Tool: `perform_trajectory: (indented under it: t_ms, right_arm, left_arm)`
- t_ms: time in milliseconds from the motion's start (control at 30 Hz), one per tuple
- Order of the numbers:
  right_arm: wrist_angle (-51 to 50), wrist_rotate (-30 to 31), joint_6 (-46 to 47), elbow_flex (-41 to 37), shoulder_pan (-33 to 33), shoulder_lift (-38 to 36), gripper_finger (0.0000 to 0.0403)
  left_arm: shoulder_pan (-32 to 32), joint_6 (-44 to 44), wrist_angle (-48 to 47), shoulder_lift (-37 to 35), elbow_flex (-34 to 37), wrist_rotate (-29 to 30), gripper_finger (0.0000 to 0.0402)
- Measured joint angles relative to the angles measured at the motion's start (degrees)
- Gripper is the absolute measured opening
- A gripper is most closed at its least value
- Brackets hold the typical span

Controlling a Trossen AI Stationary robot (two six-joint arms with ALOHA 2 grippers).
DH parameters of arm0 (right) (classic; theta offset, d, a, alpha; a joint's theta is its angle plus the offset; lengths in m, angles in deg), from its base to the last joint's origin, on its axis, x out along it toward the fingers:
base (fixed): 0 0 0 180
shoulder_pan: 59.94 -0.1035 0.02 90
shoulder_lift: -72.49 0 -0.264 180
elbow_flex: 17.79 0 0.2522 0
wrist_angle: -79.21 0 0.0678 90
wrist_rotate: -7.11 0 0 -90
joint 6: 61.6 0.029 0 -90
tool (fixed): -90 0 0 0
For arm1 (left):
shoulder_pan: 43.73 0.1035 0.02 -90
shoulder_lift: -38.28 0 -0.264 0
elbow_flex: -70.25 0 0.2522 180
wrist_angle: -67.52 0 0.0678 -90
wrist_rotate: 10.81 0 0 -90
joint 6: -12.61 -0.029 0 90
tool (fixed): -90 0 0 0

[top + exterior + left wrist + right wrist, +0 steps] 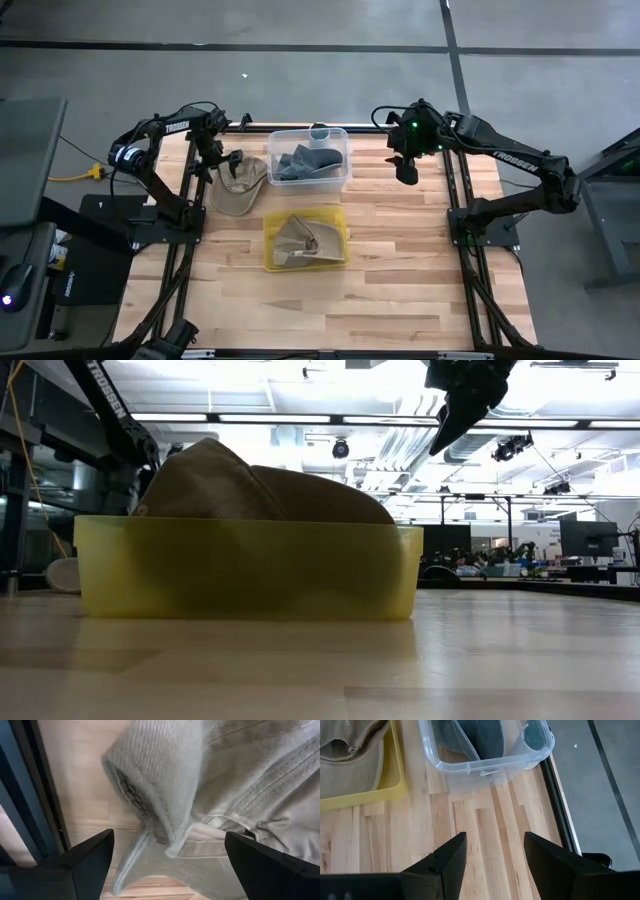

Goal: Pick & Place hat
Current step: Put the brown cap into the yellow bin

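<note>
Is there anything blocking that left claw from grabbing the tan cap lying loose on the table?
Nothing visible. The left gripper hangs right over the tan fabric cap on the wooden table, its jaws open on either side of the cloth, with no object between them.

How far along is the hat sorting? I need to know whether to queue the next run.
Not done yet, by the look of it: a tan hat lies in the yellow bin, dark hats in the clear bin. In hand: the left tool hangs open over another tan hat on the table, not yet gripped. Left: grasp and place it. The right tool waits empty beside the clear bin.
</note>
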Motion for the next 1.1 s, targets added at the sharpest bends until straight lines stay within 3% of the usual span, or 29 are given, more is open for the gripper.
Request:
perform_trajectory:
  t_ms: [167, 533, 833, 1033, 1100]
  right_arm:
    - [0.02, 0.0, 0.0, 0.0, 0.0, 0.0, 0.0193]
    - [0.02, 0.0, 0.0, 0.0, 0.0, 0.02, 0.0193]
    - [0.02, 0.0, 0.0, 0.0, 0.0, 0.04, 0.0193]
    - [0.02, 0.0, 0.0, 0.0, 0.0, 0.04, 0.0193]
    - [0.02, 0.0, 0.0, 0.01, -0.01, 0.04, 0.0193]
  left_arm:
    - [-0.02, 0.03, -0.31, 0.0, 0.0, -0.86, 0.034]
    - [-0.02, 0.03, -0.36, 0.02, 0.0, -1.19, 0.0228]
    - [-0.02, -0.17, -0.33, 0.02, 0.02, 0.0, 0.0122]
    - [-0.02, -1.3, -0.33, 0.02, 0.02, -0.14, 0.0021]
    - [-0.02, -1.89, -0.33, 0.02, 0.02, -0.26, 0.001]
